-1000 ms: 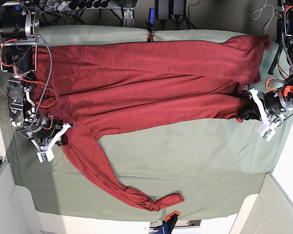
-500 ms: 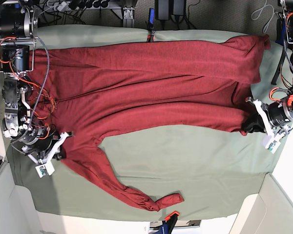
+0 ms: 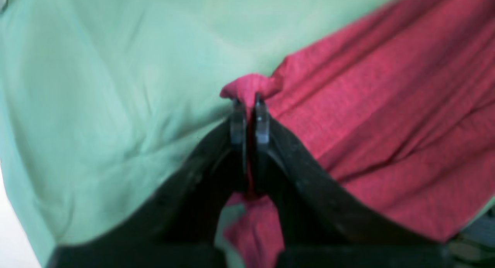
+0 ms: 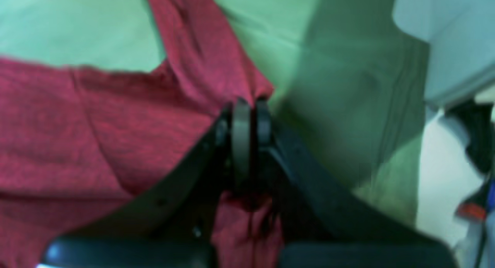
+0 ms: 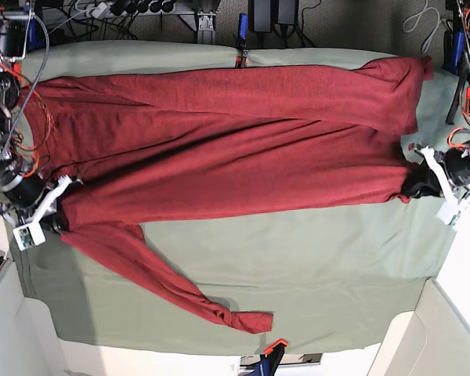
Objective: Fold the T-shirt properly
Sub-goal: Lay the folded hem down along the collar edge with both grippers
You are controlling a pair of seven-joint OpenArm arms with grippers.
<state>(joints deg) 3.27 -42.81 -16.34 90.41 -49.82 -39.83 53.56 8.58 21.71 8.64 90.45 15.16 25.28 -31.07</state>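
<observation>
Both tools, left tool [image 5: 413, 186] and right tool [image 5: 56, 222], pinch the stretched, heathered dark red T-shirt [image 5: 227, 149].

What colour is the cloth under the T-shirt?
Sage green, plain; the table cloth shows best in the base view, beneath the T-shirt.
</observation>
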